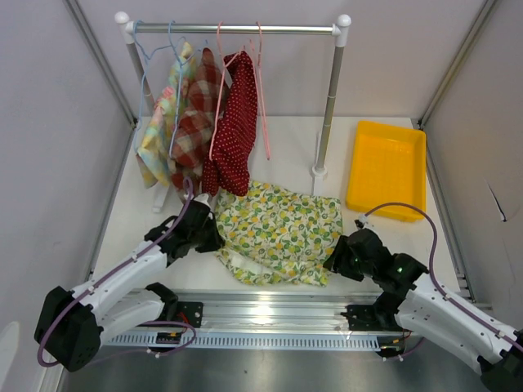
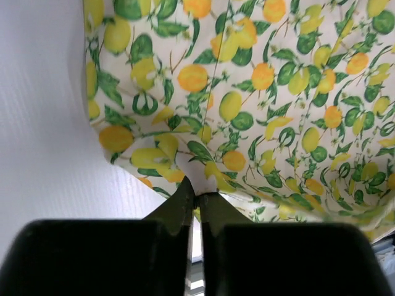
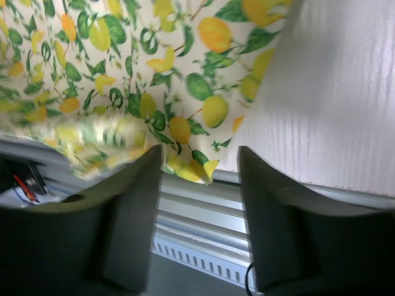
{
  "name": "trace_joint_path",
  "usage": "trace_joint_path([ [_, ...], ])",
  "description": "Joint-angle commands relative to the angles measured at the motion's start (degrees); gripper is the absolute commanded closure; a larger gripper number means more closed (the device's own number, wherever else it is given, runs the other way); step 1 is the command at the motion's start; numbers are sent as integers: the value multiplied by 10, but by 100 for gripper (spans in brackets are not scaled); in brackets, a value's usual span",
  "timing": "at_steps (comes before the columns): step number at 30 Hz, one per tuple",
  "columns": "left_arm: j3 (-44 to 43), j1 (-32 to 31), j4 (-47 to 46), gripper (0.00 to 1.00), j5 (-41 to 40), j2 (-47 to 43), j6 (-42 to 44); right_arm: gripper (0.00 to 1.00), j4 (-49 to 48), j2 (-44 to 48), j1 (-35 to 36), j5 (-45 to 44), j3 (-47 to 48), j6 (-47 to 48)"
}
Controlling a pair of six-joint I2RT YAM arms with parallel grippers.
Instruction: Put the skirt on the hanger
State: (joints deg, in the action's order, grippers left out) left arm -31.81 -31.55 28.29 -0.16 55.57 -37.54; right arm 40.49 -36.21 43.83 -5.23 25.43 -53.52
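The lemon-print skirt lies crumpled on the white table, near the front edge. My left gripper is shut on the skirt's left edge; in the left wrist view the fingertips pinch a fold of the cloth. My right gripper is open at the skirt's front right corner. In the right wrist view that corner sits between the spread fingers, untouched. A pink hanger hangs on the rail at the back.
The clothes rack holds a checked garment and a red dotted one on hangers. Its right post stands behind the skirt. A yellow tray lies at the back right. The metal front rail runs under the skirt's edge.
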Motion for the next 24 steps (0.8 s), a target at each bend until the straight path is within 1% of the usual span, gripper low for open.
trace_joint_path([
  [1,11,1,-28,87,-25,-34,-20,34,9,24,2,-39,5,-12],
  [3,11,0,-25,74,-23,-45,-17,28,19,29,1,-45,15,-9],
  [4,10,0,-25,75,-22,-47,-15,24,21,27,-1,-55,18,-8],
  [6,12,-1,-33,70,-5,-53,-10,21,18,13,-14,-59,20,-5],
  [7,12,0,-32,66,-3,-62,-10,21,12,4,-23,-55,18,2],
  [8,12,-1,-31,64,-4,-65,-10,21,1,-17,-34,-49,16,7],
  [9,12,-1,-29,59,-4,-70,-10,22,-26,-30,-61,-36,9,17],
  [11,8,-1,-20,53,-3,-80,-15,22,-61,-74,-93,-19,8,29],
  [12,7,-1,-19,47,-3,-86,-16,22,-74,-88,-121,-10,11,36],
  [13,8,-1,-18,45,-3,-99,-19,22,-88,-101,-135,-8,12,46],
  [14,1,-1,-10,44,-3,-106,-20,22,-122,-128,-150,-3,12,53],
  [16,-2,-3,0,42,-3,-121,-23,23,-155,-160,-189,20,17,64],
  [17,-10,-4,11,41,-3,-137,-23,25,-182,-196,-200,31,22,75],
  [20,-33,-8,30,39,17,-165,-18,46,-220,-244,-223,45,51,93],
  [21,-40,-9,33,40,22,-172,-14,63,-223,-265,-224,44,62,96],
  [22,-54,-11,36,40,42,-176,-3,70,-222,-273,-226,40,73,99],
  [23,-65,-12,33,40,56,-180,7,75,-218,-280,-227,37,99,102],
  [24,-75,-18,33,40,67,-187,19,83,-215,-291,-229,35,112,110],
])
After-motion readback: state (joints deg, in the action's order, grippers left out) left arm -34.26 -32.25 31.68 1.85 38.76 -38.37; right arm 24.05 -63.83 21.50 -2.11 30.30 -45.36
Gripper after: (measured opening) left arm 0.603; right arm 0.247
